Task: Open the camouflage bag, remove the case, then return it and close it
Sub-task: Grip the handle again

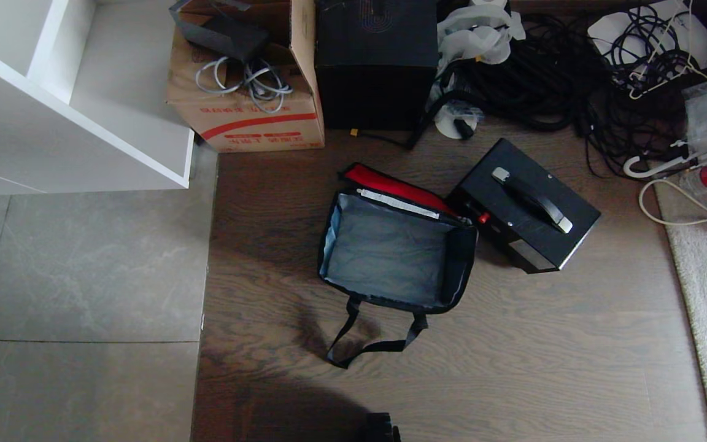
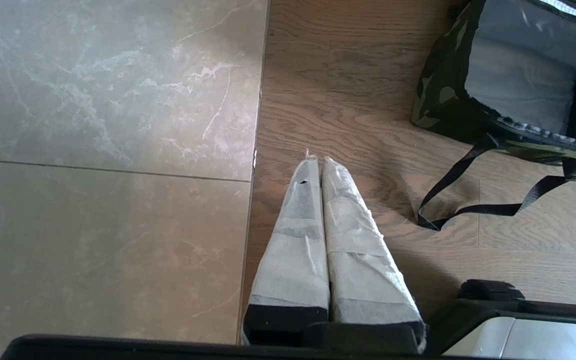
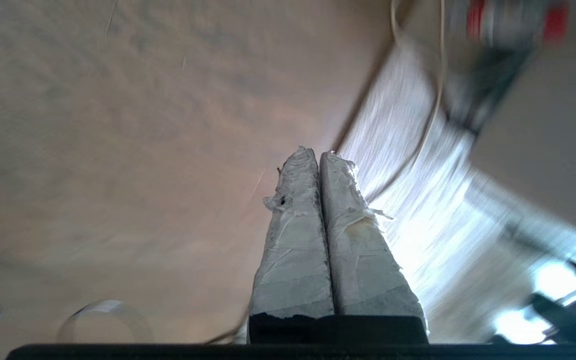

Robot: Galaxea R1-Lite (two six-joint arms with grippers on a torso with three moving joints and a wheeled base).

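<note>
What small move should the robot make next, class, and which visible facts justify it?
Probably bring the right end effector, now shut on nothing, over to the handle of the case. The camouflage bag lies open and empty, and the case rests on the floor beside it, so returning it looks like the next step.

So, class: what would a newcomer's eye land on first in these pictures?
Probably the open camouflage bag mid-floor, its grey lining empty and red lid lining thrown back. Just to its right, touching it, lies the black case with its handle up. Behind both, a tangle of black cables fills the far right.
</note>
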